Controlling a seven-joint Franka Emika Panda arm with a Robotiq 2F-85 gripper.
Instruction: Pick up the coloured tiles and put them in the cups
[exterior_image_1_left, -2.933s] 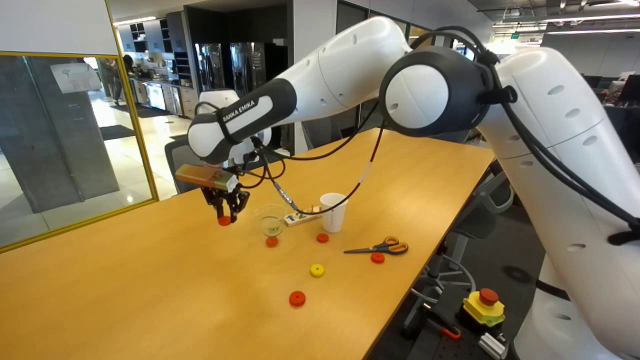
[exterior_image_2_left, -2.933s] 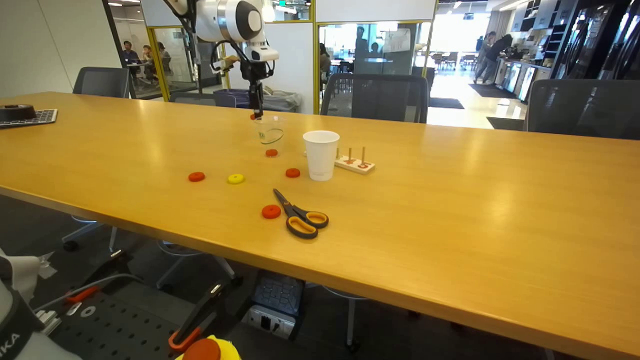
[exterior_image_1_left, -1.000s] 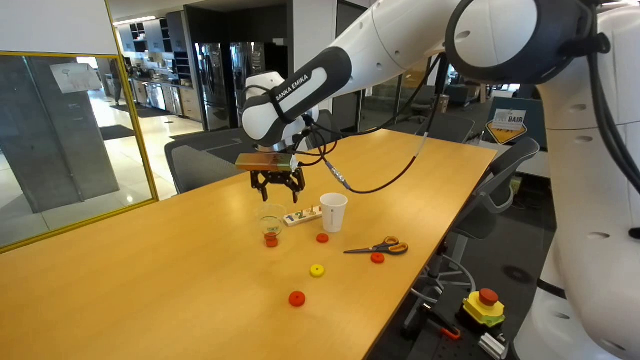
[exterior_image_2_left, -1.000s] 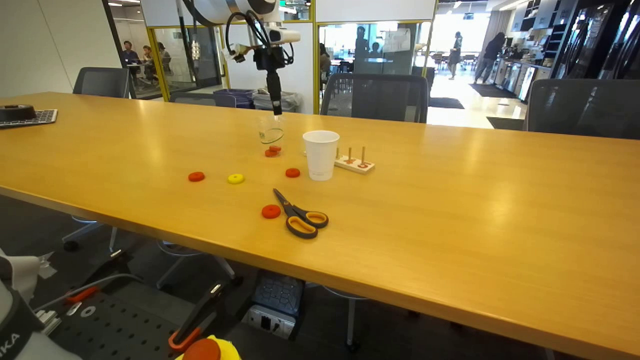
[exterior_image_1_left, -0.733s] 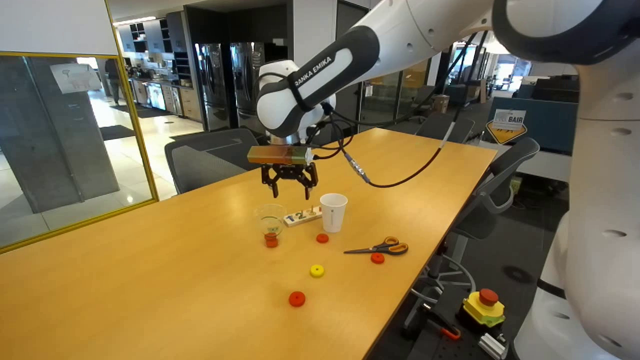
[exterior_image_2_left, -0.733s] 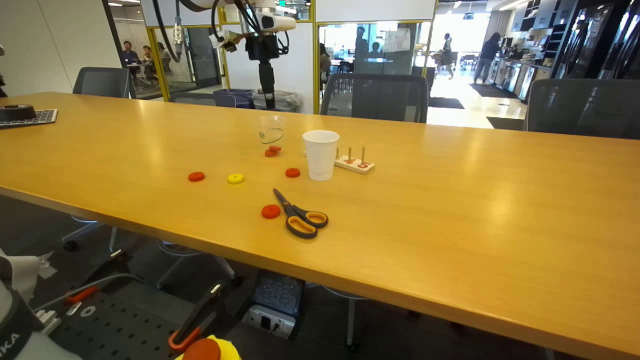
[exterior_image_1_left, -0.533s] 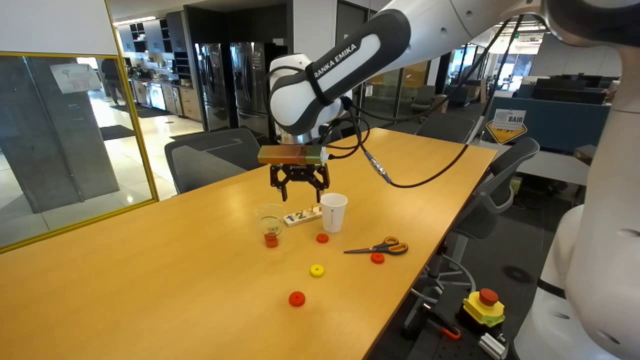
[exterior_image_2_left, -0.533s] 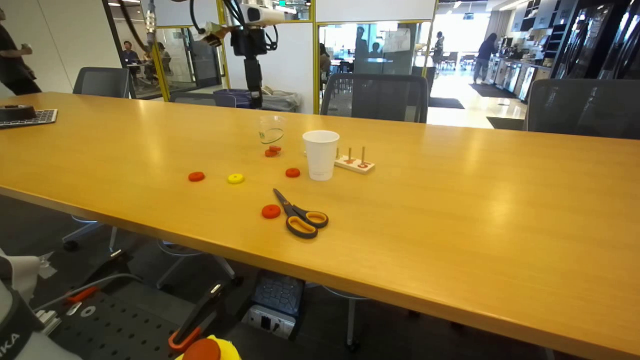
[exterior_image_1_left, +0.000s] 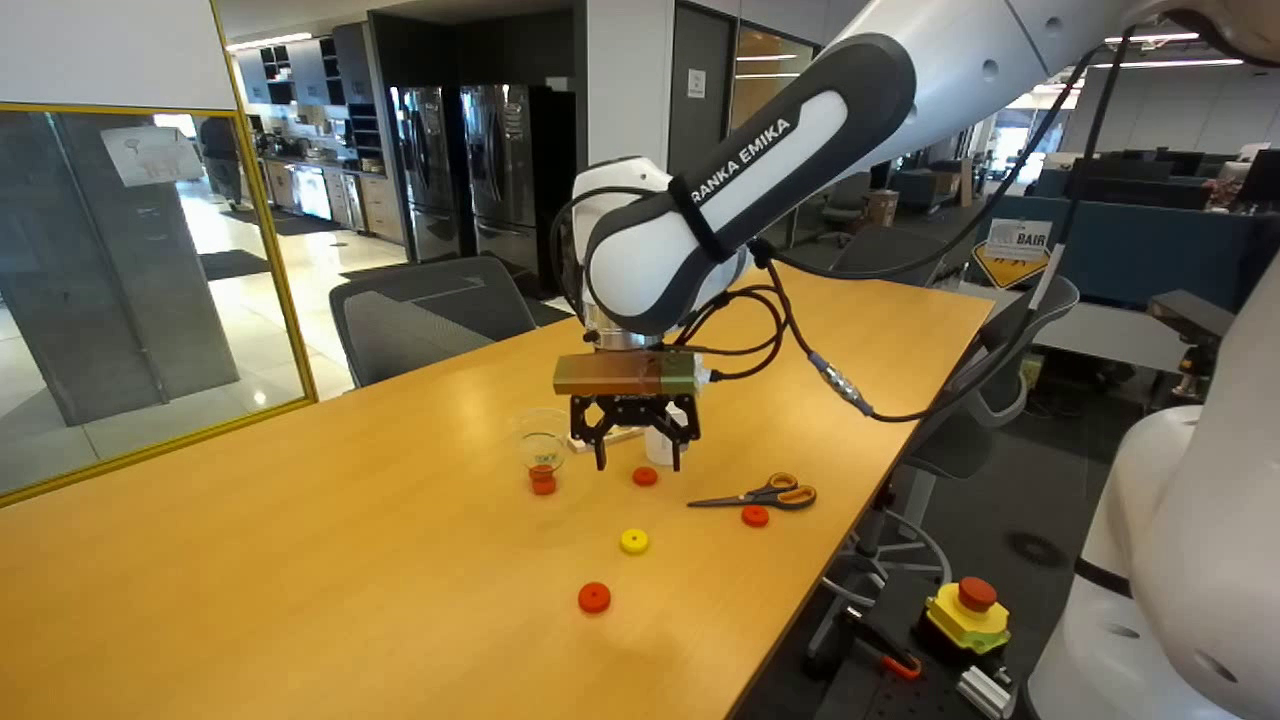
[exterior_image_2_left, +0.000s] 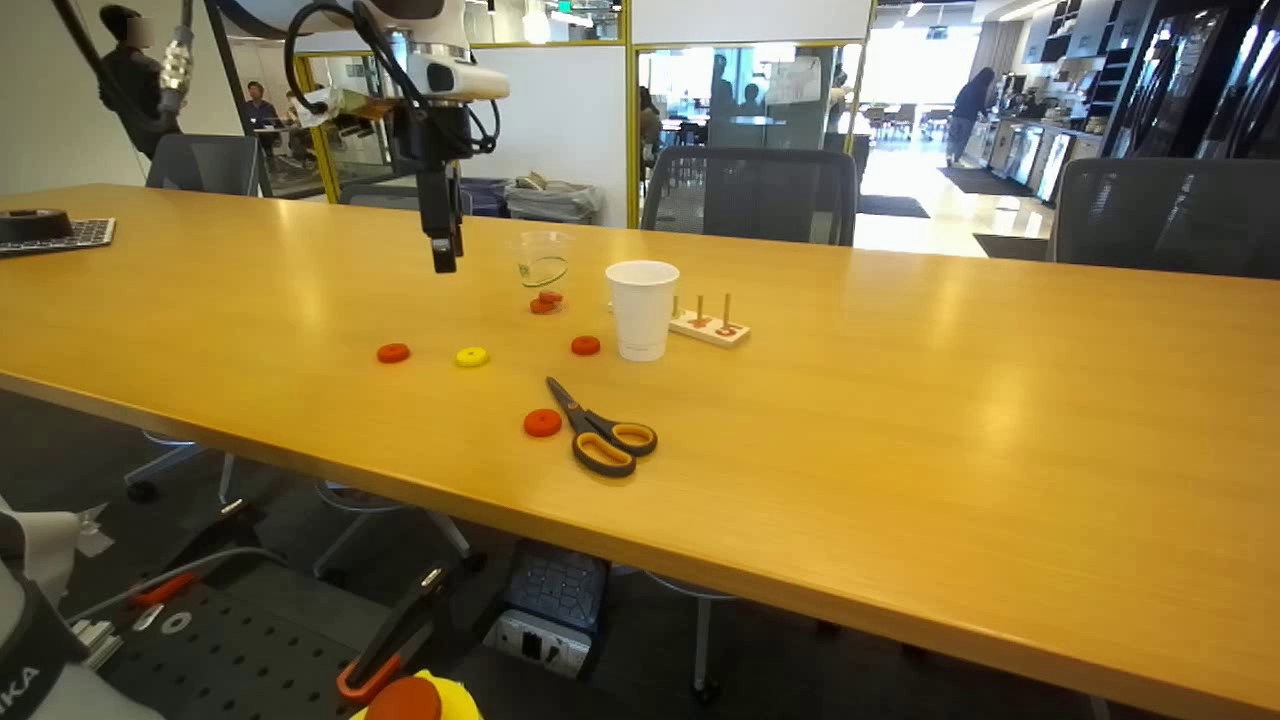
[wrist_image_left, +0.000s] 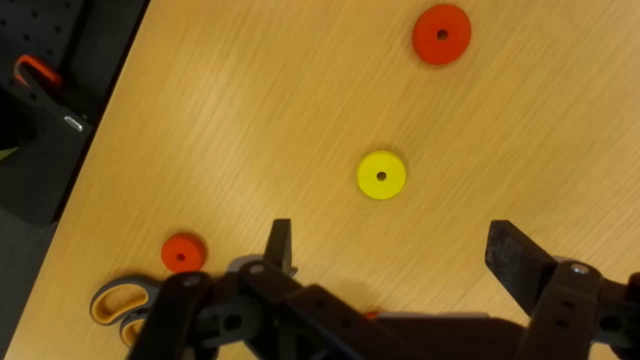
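1. Through the wall of the short, clear see-through cup (exterior_image_2_left: 545, 262) you can see two small round red tiles (exterior_image_2_left: 541, 306); they appear to lie touching at its bottom.
2. Four more wait on the tan wood-grained table (exterior_image_2_left: 900, 420). In an exterior view you have a flat round red tile (exterior_image_2_left: 393, 353) at left, a round yellow tile (exterior_image_2_left: 472, 357) right of it, another red tile (exterior_image_2_left: 586, 345) near the white cup, and the nearest red tile (exterior_image_2_left: 542, 423).
3. I'd judge you about a third done, counting only tiles in sight.
4. The clear cup stands upright, left of and farther than the taller opaque white paper-like cup (exterior_image_2_left: 642, 315), whose bottom is hidden, so you can't tell its contents.
5. Your black two-fingered pincer (exterior_image_1_left: 638, 466) hangs above the table, spread wide, pinching nothing.
6. Black-and-orange scissors (exterior_image_2_left: 597, 425) lie just beside the nearest tile; approach that one carefully. A pale pegged board (exterior_image_2_left: 710, 330) sits right of the white cup.
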